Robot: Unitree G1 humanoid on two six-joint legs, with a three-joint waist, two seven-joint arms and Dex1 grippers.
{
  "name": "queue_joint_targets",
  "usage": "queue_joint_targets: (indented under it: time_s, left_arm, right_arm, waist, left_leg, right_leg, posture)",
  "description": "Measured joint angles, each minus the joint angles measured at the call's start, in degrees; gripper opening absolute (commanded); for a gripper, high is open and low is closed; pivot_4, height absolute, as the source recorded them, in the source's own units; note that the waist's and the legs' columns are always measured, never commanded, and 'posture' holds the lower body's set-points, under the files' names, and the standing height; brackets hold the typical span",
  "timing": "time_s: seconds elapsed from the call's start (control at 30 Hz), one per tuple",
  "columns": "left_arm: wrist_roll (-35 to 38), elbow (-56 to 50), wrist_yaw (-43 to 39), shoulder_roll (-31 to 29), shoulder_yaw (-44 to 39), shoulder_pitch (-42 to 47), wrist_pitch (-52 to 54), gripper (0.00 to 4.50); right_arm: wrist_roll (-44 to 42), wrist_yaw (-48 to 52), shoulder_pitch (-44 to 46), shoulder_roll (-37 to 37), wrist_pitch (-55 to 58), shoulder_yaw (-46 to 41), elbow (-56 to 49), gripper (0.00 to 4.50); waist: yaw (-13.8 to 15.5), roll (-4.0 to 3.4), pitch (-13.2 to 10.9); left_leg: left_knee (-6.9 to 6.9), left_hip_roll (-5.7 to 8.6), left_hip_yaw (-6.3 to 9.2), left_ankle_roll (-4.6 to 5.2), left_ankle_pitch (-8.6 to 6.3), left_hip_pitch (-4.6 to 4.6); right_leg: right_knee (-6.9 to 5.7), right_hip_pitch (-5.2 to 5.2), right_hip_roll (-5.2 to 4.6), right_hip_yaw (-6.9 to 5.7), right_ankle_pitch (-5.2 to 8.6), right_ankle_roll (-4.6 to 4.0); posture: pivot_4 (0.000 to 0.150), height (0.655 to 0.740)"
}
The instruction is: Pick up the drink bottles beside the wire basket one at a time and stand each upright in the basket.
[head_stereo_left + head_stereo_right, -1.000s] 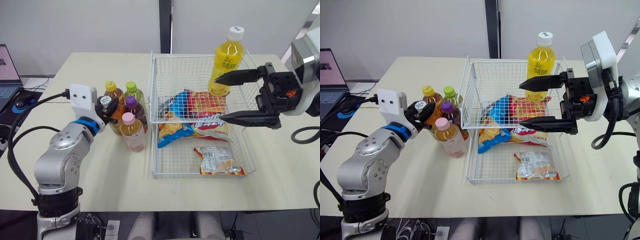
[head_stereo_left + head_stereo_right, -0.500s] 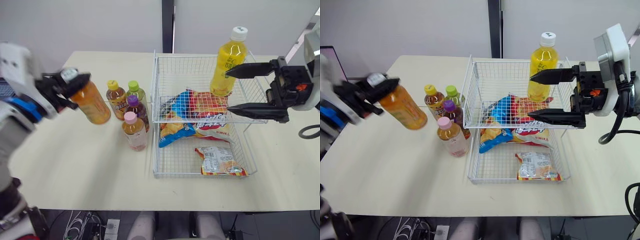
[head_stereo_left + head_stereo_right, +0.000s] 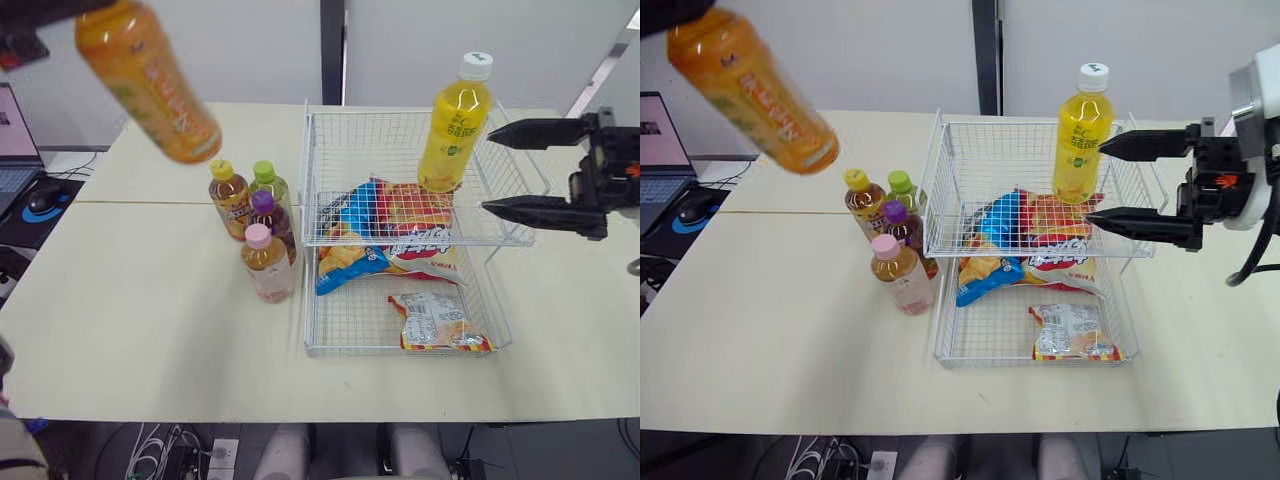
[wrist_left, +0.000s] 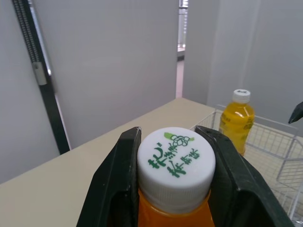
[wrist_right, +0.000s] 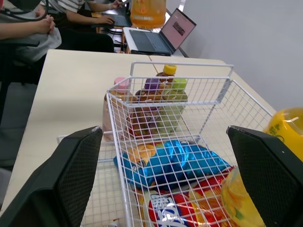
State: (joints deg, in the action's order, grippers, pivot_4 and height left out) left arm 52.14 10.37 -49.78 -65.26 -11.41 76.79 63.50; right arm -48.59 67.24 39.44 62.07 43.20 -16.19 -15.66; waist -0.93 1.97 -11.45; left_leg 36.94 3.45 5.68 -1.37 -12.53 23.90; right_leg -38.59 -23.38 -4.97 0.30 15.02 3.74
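My left gripper [image 4: 175, 161] is shut on the white cap of an orange drink bottle [image 3: 150, 85], which hangs tilted high above the table's far left. Several small bottles stand left of the wire basket [image 3: 400, 118]: yellow-capped [image 3: 229, 195], green-capped [image 3: 266, 186], purple-capped [image 3: 269, 216] and pink-capped [image 3: 266, 264]. A yellow bottle [image 3: 455, 125] stands upright in the basket's far right corner. My right gripper [image 3: 488, 170] is open just right of that bottle, not touching it.
Snack bags [image 3: 390, 225] lie in the basket, with one more packet [image 3: 436, 322] near its front. A laptop [image 3: 12, 130] and mouse [image 3: 45, 197] sit off the table's left. In the right wrist view, people [image 5: 28, 28] sit behind a laptop [image 5: 161, 35].
The left arm has lifted the orange bottle out of the cluster and raised it high to the left. The open right gripper has drawn back to the right, away from the yellow bottle.
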Motion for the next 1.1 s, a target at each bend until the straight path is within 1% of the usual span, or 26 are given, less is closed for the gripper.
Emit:
queue_joint_targets:
  time_s: [0.1, 0.2, 0.27, 0.4, 0.53, 0.7, 0.87, 1.0, 1.1]
  left_arm:
    - [-5.22, 7.77, -5.34, 5.56, 7.01, 10.11, -2.9, 1.38]
    - [-10.35, 14.24, -9.9, 11.56, 11.51, 16.05, -7.29, 1.38]
    - [-13.32, 17.82, -12.62, 14.99, 13.68, 17.73, -9.99, 1.38]
    - [-19.55, 26.1, -16.26, 25.19, 17.25, 20.06, -17.56, 1.38]
    - [-23.65, 32.28, -17.99, 33.42, 18.06, 20.58, -23.24, 1.38]
    - [-28.44, 36.12, -18.13, 38.68, 18.34, 20.14, -29.23, 1.38]
    - [-32.78, 42.75, -15.41, 44.73, 18.08, 19.38, -35.07, 1.38]
    - [-34.63, 46.77, -13.83, 47.05, 17.43, 19.36, -36.04, 1.38]
    - [-35.53, 47.02, -13.55, 47.84, 16.6, 19.37, -36.71, 1.38]
  right_arm:
    - [-0.54, -1.31, -2.14, 0.16, 0.71, -1.68, -1.33, 4.5]
    - [-1.13, -2.52, -3.37, 0.3, 1.21, -3.04, -2.57, 4.5]
    - [-1.59, -3.34, -4.22, 0.48, 1.36, -4.09, -3.11, 4.5]
    - [-2.31, -4.94, -6.48, 1.08, 2.29, -6.77, -4.68, 4.5]
    - [-2.37, -6.41, -8.76, 2.26, 3.23, -10.15, -5.56, 4.5]
    - [-2.93, -7.66, -10.5, 2.72, 3.82, -13.16, -6.15, 4.5]
    - [-4.34, -8.72, -12.51, 2.82, 4.52, -15.3, -7.43, 4.5]
    - [-4.5, -9.36, -14.07, 2.98, 4.85, -16.64, -8.22, 4.5]
    - [-4.58, -9.9, -14.63, 3.06, 4.89, -17.34, -8.4, 4.5]
  waist:
    - [-0.12, 0.01, -0.01]
    - [-0.47, 0.01, -0.01]
    - [-0.62, 0.01, -0.01]
    - [-0.62, 0.04, -0.03]
    - [-0.91, 0.04, -0.04]
    - [-1.1, 0.02, -0.06]
    - [-0.67, 0.03, -0.07]
    - [-0.91, 0.04, -0.07]
    - [-0.87, 0.03, -0.07]
  left_leg:
    - [0.02, 0.0, -0.06, 0.0, 0.0, 0.01]
    - [0.02, 0.01, -0.11, 0.0, 0.0, 0.02]
    - [0.01, 0.0, -0.11, 0.0, 0.0, 0.01]
    - [0.04, 0.02, -0.11, 0.01, 0.0, 0.1]
    - [0.02, 0.02, -0.12, 0.01, 0.0, 0.13]
    - [0.02, 0.01, -0.19, 0.02, 0.0, 0.13]
    - [0.1, 0.07, -0.19, 0.03, 0.0, 0.17]
    - [0.06, 0.06, -0.2, 0.03, 0.0, 0.23]
    - [0.07, 0.06, -0.2, 0.03, 0.0, 0.24]
  right_leg:
    - [-0.07, -0.02, 0.0, 0.02, 0.0, 0.0]
    - [-0.07, -0.04, -0.01, 0.07, 0.0, 0.01]
    - [-0.07, -0.04, -0.02, 0.08, 0.01, 0.01]
    - [-0.06, -0.08, -0.04, 0.08, 0.01, 0.01]
    - [-0.07, -0.19, -0.05, 0.21, 0.02, 0.04]
    - [-0.26, -0.39, -0.05, 0.45, 0.03, 0.06]
    - [-0.26, -0.34, -0.06, 0.41, 0.01, 0.1]
    - [-0.27, -0.44, -0.06, 0.44, 0.02, 0.11]
    - [-0.29, -0.46, -0.06, 0.44, 0.02, 0.11]
  posture:
    - [0.15, 0.74]
    - [0.15, 0.74]
    - [0.15, 0.74]
    - [0.15, 0.74]
    - [0.15, 0.74]
    - [0.15, 0.74]
    - [0.15, 0.74]
    - [0.15, 0.74]
    - [0.15, 0.74]
